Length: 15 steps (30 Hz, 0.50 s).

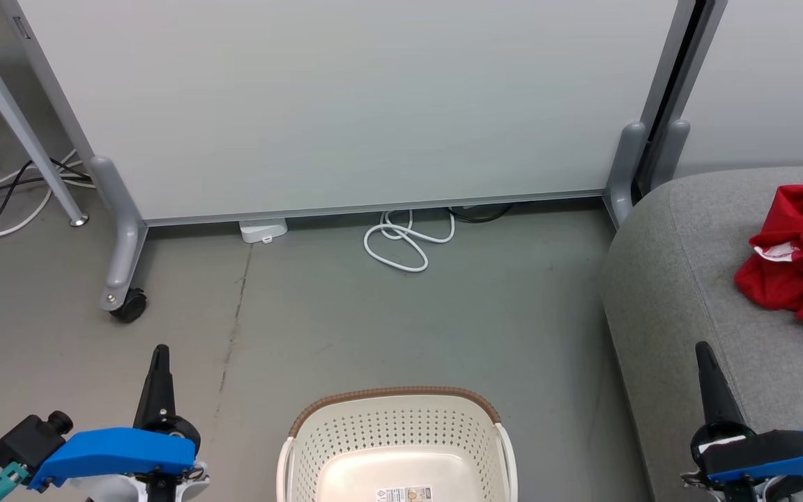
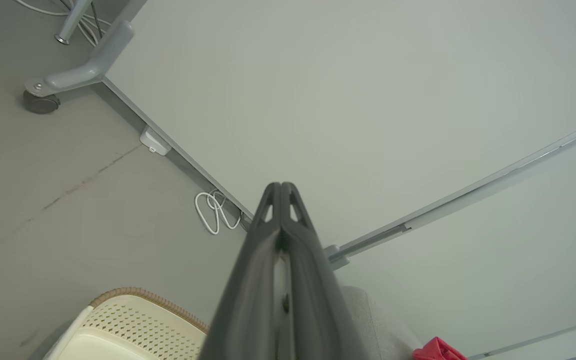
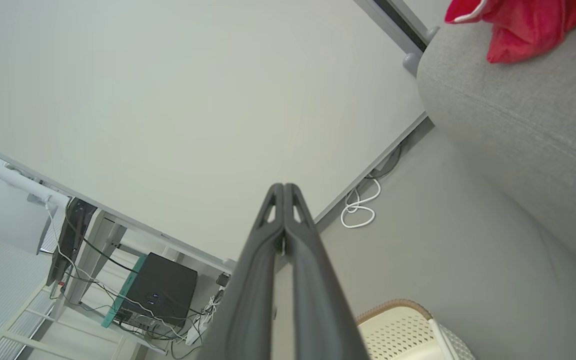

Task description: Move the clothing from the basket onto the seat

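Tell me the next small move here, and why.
Probably tilt the head down to check the rest of the basket. Its visible floor holds no clothing, the red clothing lies on the seat, and the left gripper and right gripper are shut and empty. If the near part is bare too, the job looks done.

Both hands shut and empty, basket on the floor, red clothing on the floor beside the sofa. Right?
No. The red clothing lies on the sofa seat, not the floor, as the head view shows. Rest holds: left hand and right hand shut and empty, basket on the floor.
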Tool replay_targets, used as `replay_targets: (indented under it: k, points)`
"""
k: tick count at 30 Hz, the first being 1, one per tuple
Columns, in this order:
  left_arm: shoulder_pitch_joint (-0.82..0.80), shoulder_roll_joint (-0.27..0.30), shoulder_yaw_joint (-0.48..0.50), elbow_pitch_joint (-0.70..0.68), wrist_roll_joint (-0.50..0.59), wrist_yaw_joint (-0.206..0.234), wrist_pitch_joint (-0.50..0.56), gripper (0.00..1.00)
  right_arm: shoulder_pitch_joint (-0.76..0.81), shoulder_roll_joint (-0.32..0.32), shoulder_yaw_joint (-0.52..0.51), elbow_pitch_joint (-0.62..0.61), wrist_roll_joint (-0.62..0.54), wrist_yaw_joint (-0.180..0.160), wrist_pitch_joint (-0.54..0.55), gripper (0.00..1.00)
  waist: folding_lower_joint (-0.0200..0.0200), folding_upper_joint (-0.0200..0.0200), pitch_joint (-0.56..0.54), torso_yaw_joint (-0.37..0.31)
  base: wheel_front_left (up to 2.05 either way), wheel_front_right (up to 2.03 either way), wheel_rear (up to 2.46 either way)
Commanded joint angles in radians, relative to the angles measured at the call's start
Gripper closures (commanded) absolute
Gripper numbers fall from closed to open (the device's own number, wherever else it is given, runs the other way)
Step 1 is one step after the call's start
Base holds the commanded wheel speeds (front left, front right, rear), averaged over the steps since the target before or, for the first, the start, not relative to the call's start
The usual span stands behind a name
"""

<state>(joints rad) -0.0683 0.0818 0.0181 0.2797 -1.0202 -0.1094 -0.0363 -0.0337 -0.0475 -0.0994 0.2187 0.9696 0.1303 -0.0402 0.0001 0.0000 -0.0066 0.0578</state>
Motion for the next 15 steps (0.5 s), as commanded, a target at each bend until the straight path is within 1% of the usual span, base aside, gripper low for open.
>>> replay_targets:
  k: [1,15]
  points:
    - [-0.027,0.0,0.008,-0.014,-0.022,-0.006,0.005,1.0,-0.03,-0.004,-0.003,-0.007,0.025,0.0,0.006,1.0,-0.0001,0.0,0.0,-0.001,0.0,0.0,0.0]
    - [-0.033,-0.008,0.031,-0.02,-0.169,-0.011,0.044,1.0,-0.043,-0.004,-0.006,0.002,0.185,0.0,0.046,1.0,-0.0001,0.0,0.002,-0.012,0.0,0.0,0.0]
